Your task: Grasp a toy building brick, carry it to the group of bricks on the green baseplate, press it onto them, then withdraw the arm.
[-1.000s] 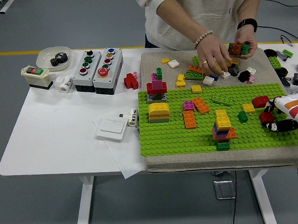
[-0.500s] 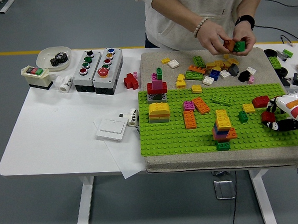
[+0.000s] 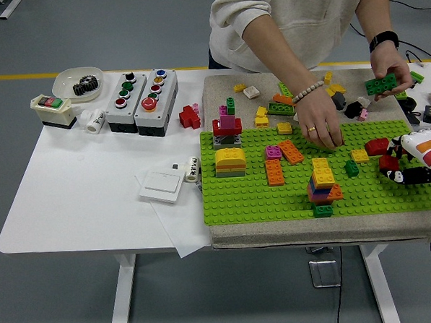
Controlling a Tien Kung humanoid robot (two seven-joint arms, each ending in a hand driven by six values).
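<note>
The robot's right hand [image 3: 407, 167] is reaching in from the right edge over the green baseplate [image 3: 261, 199], its white forearm shell with orange stripes trailing off the frame, and its black fingers [image 3: 411, 174] are curling around a small red brick [image 3: 388, 163], gripping it just above the studs. Just beyond the hand, toward the far side of the plate, a second red brick [image 3: 377, 146] is lying flat, and just to the hand's left a yellow brick [image 3: 359, 155] and a small dark green brick [image 3: 352, 169] are sitting on the plate. Further left, still well apart from the hand, the stacked group of bricks [image 3: 322, 187] is standing upright, yellow on top with purple, orange and green layers under it. Beyond that stack, a person's hand [image 3: 320, 123] with a bead bracelet and a ring is pressing down on the plate's far part. The person's other hand [image 3: 388, 65] is holding a green brick [image 3: 380, 85] in the air, far beyond the robot hand. Loose bricks [image 3: 281, 104] are lying on the cloth mat past the plate. Far to the left, on the white table [image 3: 79, 183], two push-button boxes [image 3: 140, 97] and a white wall switch [image 3: 162, 184] are resting. The left arm is not showing.
</note>
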